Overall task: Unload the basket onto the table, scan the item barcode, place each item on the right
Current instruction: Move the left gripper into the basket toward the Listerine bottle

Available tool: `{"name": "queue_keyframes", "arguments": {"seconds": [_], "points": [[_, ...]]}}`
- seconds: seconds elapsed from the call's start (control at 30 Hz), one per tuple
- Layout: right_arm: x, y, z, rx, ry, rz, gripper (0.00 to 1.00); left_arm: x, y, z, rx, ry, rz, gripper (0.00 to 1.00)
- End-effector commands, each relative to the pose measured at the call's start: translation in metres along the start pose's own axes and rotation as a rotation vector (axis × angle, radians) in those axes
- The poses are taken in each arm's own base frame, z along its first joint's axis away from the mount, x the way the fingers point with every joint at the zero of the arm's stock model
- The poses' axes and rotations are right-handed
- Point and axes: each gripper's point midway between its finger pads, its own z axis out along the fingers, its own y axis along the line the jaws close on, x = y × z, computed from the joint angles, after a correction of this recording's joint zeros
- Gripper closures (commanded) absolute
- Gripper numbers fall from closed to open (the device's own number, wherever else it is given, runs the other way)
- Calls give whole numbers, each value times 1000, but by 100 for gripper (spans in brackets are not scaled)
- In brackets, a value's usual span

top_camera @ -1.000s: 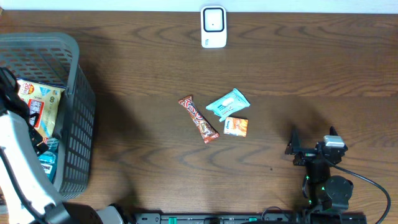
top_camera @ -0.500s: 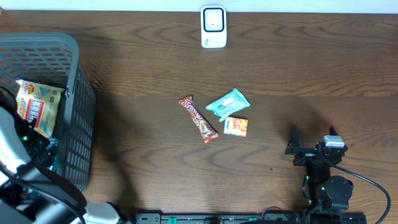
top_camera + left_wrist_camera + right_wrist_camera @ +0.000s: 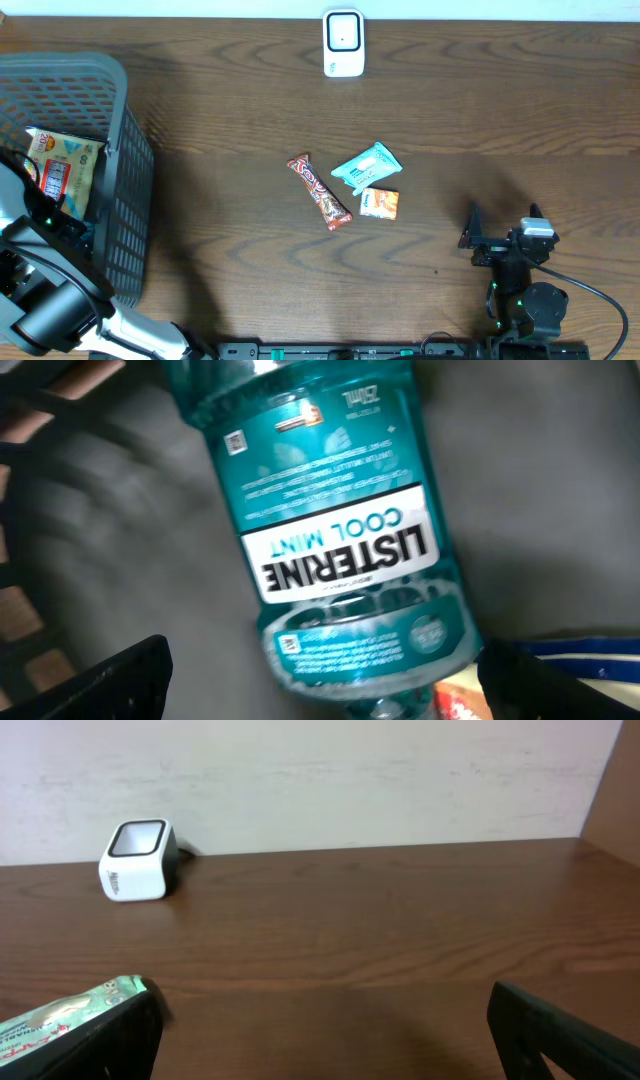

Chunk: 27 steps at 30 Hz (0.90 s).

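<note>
Left fingers [image 3: 110, 680] and right fingers [image 3: 95, 1040] spread wide; translucent teal Listerine bottle [image 3: 335, 530], white label.

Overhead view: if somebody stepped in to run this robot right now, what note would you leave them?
Left hand: open, empty, down in the basket over the mouthwash bottle.
Right hand: open, empty, parked at the front right of the table, facing the scanner.
Things: scanner at the far edge; candy bar, teal packet and orange packet mid-table; snack bag in the basket.
Done: nothing gripped, no item at the scanner.
Left: grip an item and show its barcode to the scanner.
</note>
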Motion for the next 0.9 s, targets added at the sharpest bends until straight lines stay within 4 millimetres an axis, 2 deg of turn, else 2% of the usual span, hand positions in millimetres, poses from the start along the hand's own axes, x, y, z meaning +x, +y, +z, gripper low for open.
{"name": "queue_keyframes", "arguments": {"seconds": [0.0,0.4,0.63,0.7,0.73,0.77,0.87], "points": [[0,-2,0,8,-1,-15,1,-3,1,13,-19,-19,-24,2],[0,-2,0,8,-1,-15,1,-1,11,43,-34,-23,-21,0],[0,-2,0,8,-1,-14,1,0,12,49,-30,-21,12,14],[0,-2,0,8,-1,-15,1,1,12,49,-29,-20,35,21],[0,-2,0,8,-1,-15,1,1,11,49,-26,-19,45,33],[0,-2,0,8,-1,-14,1,2,10,49,-22,-14,55,38],[0,-2,0,8,-1,-14,1,6,1,45,13,12,121,41]]}}
